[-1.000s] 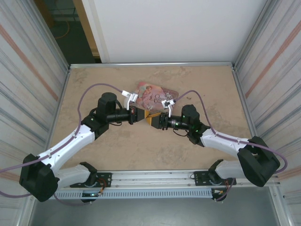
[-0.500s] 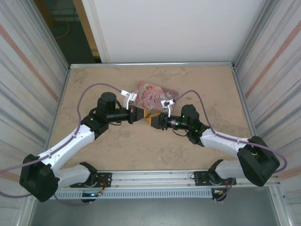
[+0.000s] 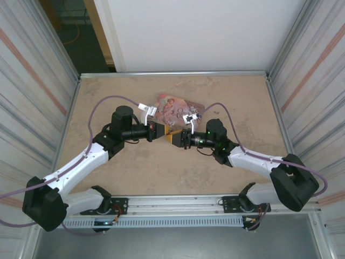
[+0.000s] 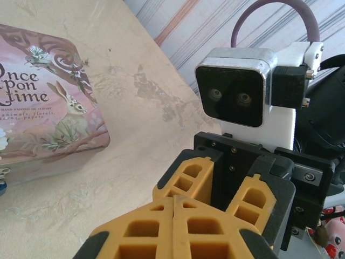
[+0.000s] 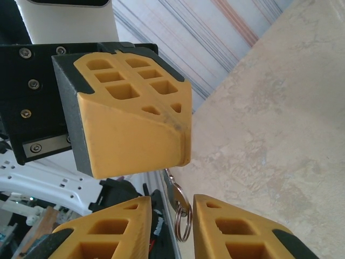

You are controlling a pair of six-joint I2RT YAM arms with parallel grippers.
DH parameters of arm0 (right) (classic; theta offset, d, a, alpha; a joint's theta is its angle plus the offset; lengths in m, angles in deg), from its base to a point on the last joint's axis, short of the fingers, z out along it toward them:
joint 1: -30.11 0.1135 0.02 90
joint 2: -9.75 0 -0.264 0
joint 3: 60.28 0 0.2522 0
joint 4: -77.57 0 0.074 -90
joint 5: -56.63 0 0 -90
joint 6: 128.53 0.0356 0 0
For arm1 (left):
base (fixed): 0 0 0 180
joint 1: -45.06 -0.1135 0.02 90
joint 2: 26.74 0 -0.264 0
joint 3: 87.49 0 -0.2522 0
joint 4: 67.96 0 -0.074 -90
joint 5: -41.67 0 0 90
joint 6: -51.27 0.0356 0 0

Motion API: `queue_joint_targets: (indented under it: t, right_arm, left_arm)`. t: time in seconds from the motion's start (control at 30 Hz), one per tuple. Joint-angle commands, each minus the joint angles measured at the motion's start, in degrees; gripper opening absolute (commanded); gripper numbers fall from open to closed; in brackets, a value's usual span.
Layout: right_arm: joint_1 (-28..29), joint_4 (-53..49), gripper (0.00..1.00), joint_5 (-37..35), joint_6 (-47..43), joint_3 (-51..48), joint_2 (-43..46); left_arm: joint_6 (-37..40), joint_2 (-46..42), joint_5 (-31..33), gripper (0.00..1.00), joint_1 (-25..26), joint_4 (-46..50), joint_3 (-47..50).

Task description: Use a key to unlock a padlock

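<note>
Beige table point(image 3: 108, 91) carries a pink tin point(image 3: 178, 107) at mid-depth, and both arms meet tip to tip just in front of it. Left gripper point(image 5: 186, 141) has its pads pressed together on the key point(image 5: 171, 183), which pokes out of the seam as a sliver with its ring point(image 5: 183, 221) dangling. Right gripper point(image 5: 172, 204) stands spread, one finger on either side of that ring, likely placed to take the key over or regrip it. A blue speck at the tin's front edge may be the padlock point(image 4: 2, 186); too little shows to be sure.
</note>
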Motion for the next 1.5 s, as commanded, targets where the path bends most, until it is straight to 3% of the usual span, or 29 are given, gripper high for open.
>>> queue_joint_targets:
  t: [0.0,0.43,1.1,1.4,1.47]
  right_arm:
    - [0.2,0.2,0.24,0.7,1.1,1.5,-0.2]
    - [-0.2,-1.0,0.12,-0.3,1.3,1.7,-0.2]
    - [-0.2,-0.9,0.13,-0.9,1.6,2.6,-1.0]
    - [-0.2,-1.7,0.0,-0.7,1.4,2.1,-1.0]
    - [-0.3,-2.3,0.0,-1.2,1.1,1.8,-0.7]
  left_arm:
    - [0.0,-0.4,0.5,0.0,-0.7,0.7,0.9]
    - [-0.2,-0.4,-1.8,0.0,-1.2,-0.9,1.6]
    - [-0.7,0.3,-4.8,0.0,-1.2,-2.6,1.8]
    - [-1.2,0.3,-3.5,0.0,-1.2,-2.5,1.3]
    - [-1.4,-0.1,-2.6,0.09,-1.2,-2.1,1.2]
